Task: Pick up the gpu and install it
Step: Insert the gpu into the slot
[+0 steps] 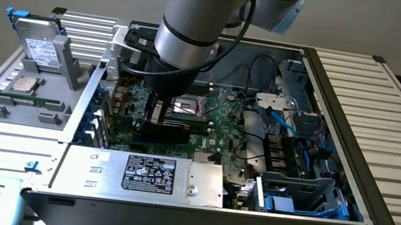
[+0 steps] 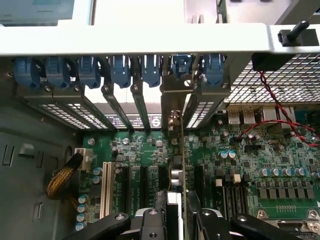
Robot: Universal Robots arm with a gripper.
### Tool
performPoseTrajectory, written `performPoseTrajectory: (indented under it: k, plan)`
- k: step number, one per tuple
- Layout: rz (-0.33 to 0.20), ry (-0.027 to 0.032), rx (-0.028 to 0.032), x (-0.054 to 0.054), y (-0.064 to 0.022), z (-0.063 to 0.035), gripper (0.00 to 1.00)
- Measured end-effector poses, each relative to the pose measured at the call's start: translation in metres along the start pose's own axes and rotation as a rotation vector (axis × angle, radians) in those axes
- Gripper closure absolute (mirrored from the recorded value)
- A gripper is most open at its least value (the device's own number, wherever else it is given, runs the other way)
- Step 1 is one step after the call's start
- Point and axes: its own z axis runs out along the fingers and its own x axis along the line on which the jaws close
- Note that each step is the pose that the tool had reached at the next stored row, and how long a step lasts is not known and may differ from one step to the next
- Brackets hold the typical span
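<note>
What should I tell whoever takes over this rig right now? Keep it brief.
Hold: the gripper has its jaws closed on the gpu, down inside the open computer case.
Position: the gpu stands on edge over the motherboard expansion slots, bracket end toward the rear slot covers.
Done: gpu picked up and brought to the slots.
Left: full seating cannot be confirmed; gpu not yet released.

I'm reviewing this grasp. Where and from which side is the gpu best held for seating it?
By its upper edge, from straight above, pinching the two flat faces: the gpu stands thin and upright over the motherboard, its lower edge toward the slots. The pincer grips it that way.
</note>
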Motion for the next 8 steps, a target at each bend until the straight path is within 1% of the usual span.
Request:
performPoseTrajectory:
  k: [1,3,6,8]
  plan:
    - [-0.001,-0.004,-0.0002,0.0,-0.0002,0.0,0.72]
    - [-0.001,-0.0097,-0.0003,0.0001,-0.0006,-0.0002,0.72]
    - [0.0,-0.0138,-0.0004,0.0006,-0.0017,-0.0003,0.72]
    - [0.0,-0.0148,-0.001,0.0015,-0.0026,-0.0006,0.72]
